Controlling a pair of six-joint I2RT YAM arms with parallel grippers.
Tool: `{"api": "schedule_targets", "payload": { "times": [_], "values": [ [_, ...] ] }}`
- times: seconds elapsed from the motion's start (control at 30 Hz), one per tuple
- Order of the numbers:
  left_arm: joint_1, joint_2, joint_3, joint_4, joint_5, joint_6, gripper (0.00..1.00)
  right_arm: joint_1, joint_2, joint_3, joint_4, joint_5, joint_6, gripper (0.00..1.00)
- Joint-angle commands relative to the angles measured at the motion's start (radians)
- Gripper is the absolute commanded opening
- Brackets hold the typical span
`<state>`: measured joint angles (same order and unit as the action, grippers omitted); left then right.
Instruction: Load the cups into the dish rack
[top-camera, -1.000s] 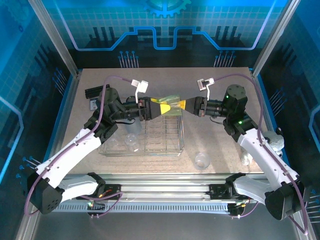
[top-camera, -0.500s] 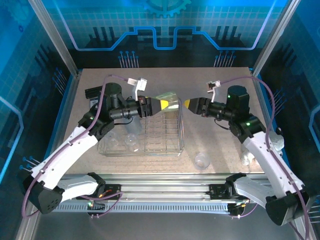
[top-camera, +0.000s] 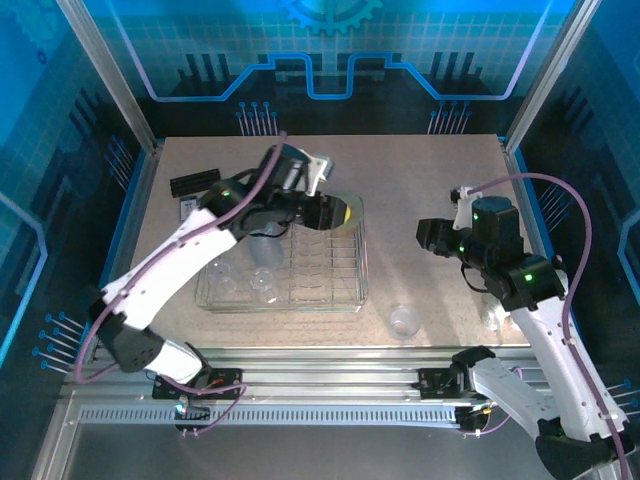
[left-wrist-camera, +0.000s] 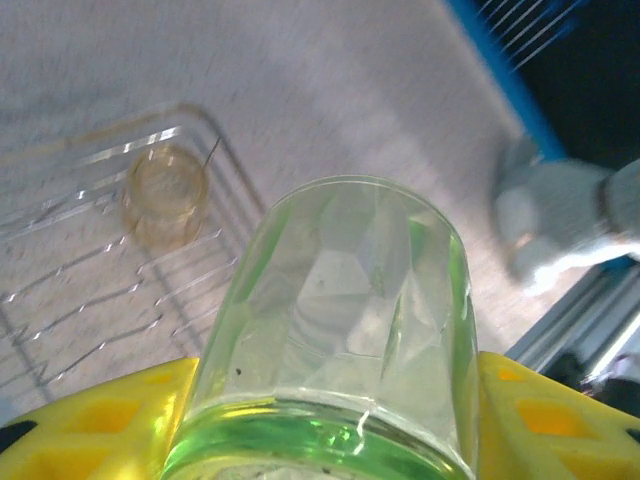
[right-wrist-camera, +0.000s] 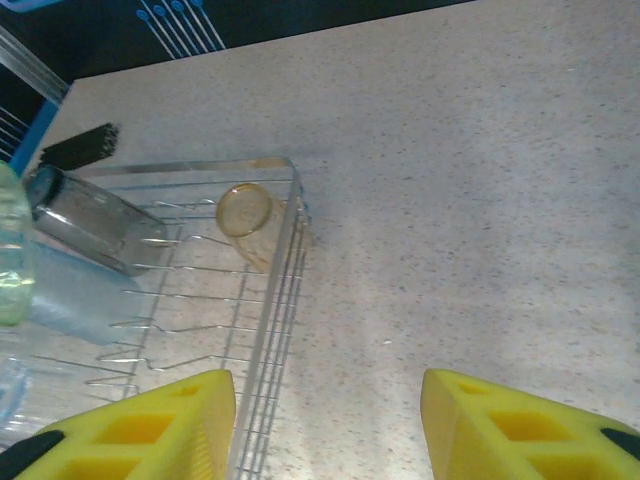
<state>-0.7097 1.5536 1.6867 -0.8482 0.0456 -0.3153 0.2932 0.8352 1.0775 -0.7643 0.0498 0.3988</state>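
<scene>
Swung over the far right corner of the silver wire dish rack (top-camera: 363, 270): translucent green tumbler (left-wrist-camera: 350, 300), clamped in left claw (left-wrist-camera: 335, 400). Pulled back right of rack, right claw (right-wrist-camera: 325, 420), parted, empty. Best lowered slowly, mouth down, between tines.

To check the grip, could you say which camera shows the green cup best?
Left wrist: the green cup looms large between the fingers of the left gripper. From above, a small patch; the right wrist catches its edge.
</scene>
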Motion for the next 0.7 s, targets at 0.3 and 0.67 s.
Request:
{"api": "schedule_targets", "payload": {
  "times": [0.3, 0.67],
  "values": [
    [-0.062, 0.359, 0.329, -0.392, -0.215, 0.04, 0.16, -0.011, -0.037, -0.023, -0.048, 0.068, -0.138, 0.54],
    [-0.062, 0.54, 0.442, -0.469, -0.268, 0.052, 0.22, -0.014, -0.073, -0.053, -0.025, 0.094, -0.211, 0.58]
  ]
}}
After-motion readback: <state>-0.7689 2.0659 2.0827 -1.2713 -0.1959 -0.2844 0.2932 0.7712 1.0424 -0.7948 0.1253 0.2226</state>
